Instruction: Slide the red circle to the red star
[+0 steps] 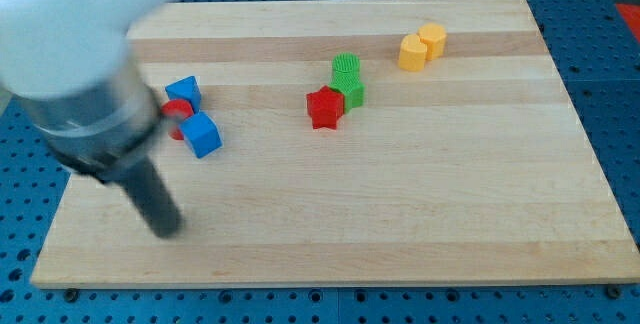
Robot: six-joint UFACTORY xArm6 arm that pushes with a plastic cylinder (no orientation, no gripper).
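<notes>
The red circle point(176, 112) lies at the view's left, wedged between two blue blocks, one above it point(184, 91) and one below right point(202, 135); the arm partly hides it. The red star point(324, 108) lies near the board's middle, touching a green block point(349, 92) with a second green block point(345, 65) just above that. My tip point(166, 228) rests on the board at the lower left, well below and slightly left of the red circle, apart from all blocks.
Two yellow blocks point(413, 52) point(433, 37) touch each other at the view's upper right. The blurred arm body point(70, 74) covers the upper left of the wooden board point(400, 204). A blue perforated surface surrounds the board.
</notes>
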